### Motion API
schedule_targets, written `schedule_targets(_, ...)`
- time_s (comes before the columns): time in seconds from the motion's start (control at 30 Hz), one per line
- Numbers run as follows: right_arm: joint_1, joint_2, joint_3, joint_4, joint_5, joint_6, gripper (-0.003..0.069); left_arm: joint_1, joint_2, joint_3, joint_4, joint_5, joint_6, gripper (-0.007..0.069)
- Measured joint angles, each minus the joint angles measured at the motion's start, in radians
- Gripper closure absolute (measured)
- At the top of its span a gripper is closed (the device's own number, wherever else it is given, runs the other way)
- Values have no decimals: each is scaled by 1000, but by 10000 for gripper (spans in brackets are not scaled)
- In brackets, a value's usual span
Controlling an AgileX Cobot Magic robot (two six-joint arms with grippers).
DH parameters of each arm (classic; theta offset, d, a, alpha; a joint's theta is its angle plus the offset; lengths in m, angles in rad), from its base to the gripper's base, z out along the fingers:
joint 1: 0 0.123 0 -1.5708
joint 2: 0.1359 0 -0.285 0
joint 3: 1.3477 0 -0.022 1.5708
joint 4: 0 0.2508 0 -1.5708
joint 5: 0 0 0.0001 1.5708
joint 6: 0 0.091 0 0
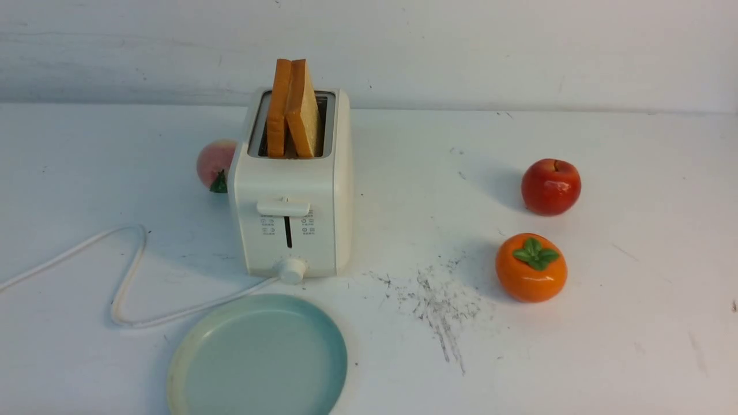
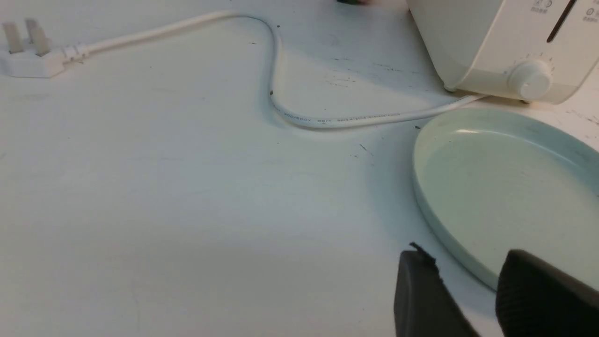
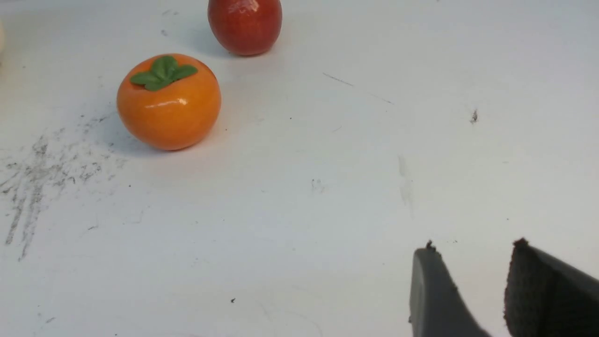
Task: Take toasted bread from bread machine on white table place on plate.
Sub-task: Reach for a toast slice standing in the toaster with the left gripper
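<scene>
Two toast slices (image 1: 294, 109) stand upright in the slots of the cream-white bread machine (image 1: 291, 190) at the table's middle; the tops lean together. The pale teal plate (image 1: 259, 357) lies just in front of it, also in the left wrist view (image 2: 505, 187). My left gripper (image 2: 468, 262) is open and empty, low over the table by the plate's rim; the toaster base (image 2: 496, 42) is beyond. My right gripper (image 3: 472, 252) is open and empty over bare white table (image 3: 299, 210). Neither arm shows in the front view.
The white cord (image 1: 124, 276) loops left of the plate, ending in a plug (image 2: 28, 56). A peach (image 1: 214, 163) sits behind the toaster's left side. A red apple (image 1: 550, 186) and an orange persimmon (image 1: 531, 267) sit to the right. Scuff marks (image 1: 438, 302) lie between.
</scene>
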Motion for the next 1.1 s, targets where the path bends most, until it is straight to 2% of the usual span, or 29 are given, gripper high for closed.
schedule_targets(0.23,0,0,0,0,0,0,419,0,0,0,-6,-13,0,386)
schedule_targets(0.37,0,0,0,0,0,0,419,0,0,0,-68,-46,0,386)
schedule_targets(0.53,0,0,0,2,0,0,419,0,0,0,-300,-180,-1,386)
schedule_targets(0.57,0,0,0,23,-8,9,419,0,0,0,-395,-212,-1,386)
schedule_targets(0.6,0,0,1,23,-9,11,419,0,0,0,-409,-212,-1,386)
schedule_targets(0.63,0,0,5,75,-38,33,419,0,0,0,-529,-243,-1,386)
schedule_targets(0.7,0,0,10,185,-97,74,419,0,0,0,-642,-262,-1,386)
schedule_targets(0.9,0,0,10,483,-296,188,419,0,0,0,-855,-283,-1,386)
schedule_targets(1.1,0,0,10,543,-369,203,419,0,0,0,-946,-305,-2,386)
